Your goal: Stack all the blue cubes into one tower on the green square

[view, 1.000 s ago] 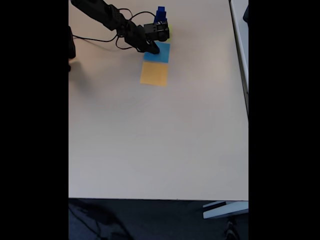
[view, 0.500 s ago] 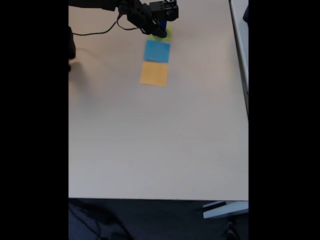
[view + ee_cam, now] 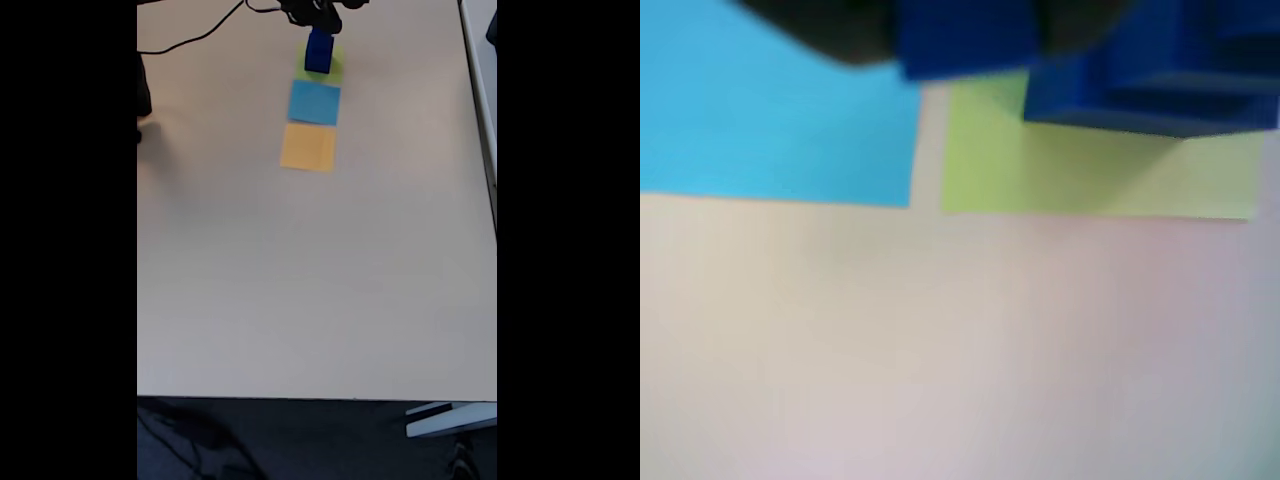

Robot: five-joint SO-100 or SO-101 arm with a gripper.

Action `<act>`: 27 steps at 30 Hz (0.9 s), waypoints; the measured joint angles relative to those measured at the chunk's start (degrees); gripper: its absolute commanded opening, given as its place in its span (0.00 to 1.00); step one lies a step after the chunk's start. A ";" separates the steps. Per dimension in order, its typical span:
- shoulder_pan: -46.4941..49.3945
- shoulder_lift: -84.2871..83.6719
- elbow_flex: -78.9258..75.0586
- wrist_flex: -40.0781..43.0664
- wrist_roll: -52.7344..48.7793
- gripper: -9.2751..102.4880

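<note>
In the fixed view a tower of dark blue cubes [image 3: 319, 50] stands on the green square [image 3: 333, 70] near the table's far edge. My black gripper [image 3: 318, 8] hovers in front of the tower's upper end at the top of the picture, blurred, its jaws not readable. In the wrist view the stacked blue cubes [image 3: 1160, 85] rest on the green square [image 3: 1080, 175] at upper right. A blurred blue block [image 3: 965, 40] sits at the top edge between dark fingers [image 3: 830, 25], held.
A flat light-blue square [image 3: 314, 102] lies just in front of the green one, then an orange square [image 3: 308, 147]. A black cable [image 3: 200, 38] trails across the far left of the table [image 3: 320, 280]. The table's right edge [image 3: 494, 200] runs close by.
The arm has swung from over the light-blue square up to the table's far edge. The blue tower, half hidden behind the gripper before, now shows its lower part on the green square, its top still hidden by the gripper.
</note>
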 measured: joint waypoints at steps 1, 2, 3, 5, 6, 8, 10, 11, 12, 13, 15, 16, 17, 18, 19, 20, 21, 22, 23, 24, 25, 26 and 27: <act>-0.62 -0.35 -0.26 0.26 1.14 0.08; -1.23 -0.53 -0.26 0.62 2.20 0.08; -1.76 -0.88 -0.35 0.97 3.25 0.08; -2.81 -1.76 -1.14 1.76 5.45 0.08; -3.25 -2.29 -1.58 2.29 6.33 0.08; -4.04 -3.43 -3.08 3.69 8.61 0.08; -4.66 -4.39 -4.83 4.92 9.58 0.08; -4.92 -4.75 -5.71 5.45 10.37 0.08; -5.19 -5.01 -6.33 5.80 10.90 0.08; -5.36 -5.19 -6.68 5.98 11.25 0.08; -5.89 -5.54 -7.21 6.15 11.95 0.08; -5.98 -5.89 -7.29 6.15 12.04 0.08; -6.06 -6.06 -7.65 6.15 12.22 0.08; -6.15 -6.24 -7.91 6.24 12.39 0.08; -6.15 -6.68 -8.26 6.33 12.48 0.08; -6.15 -6.94 -8.53 6.42 12.48 0.08; -6.24 -7.12 -8.70 6.42 12.57 0.08; -6.42 -7.12 -8.70 6.42 12.74 0.08; -6.59 -7.12 -8.70 6.42 12.92 0.08; -6.86 -7.47 -8.79 6.42 13.10 0.08; -7.21 -7.73 -8.96 6.42 13.45 0.08; -7.38 -8.09 -8.96 6.42 13.80 0.08; -7.65 -8.17 -8.96 6.42 14.15 0.08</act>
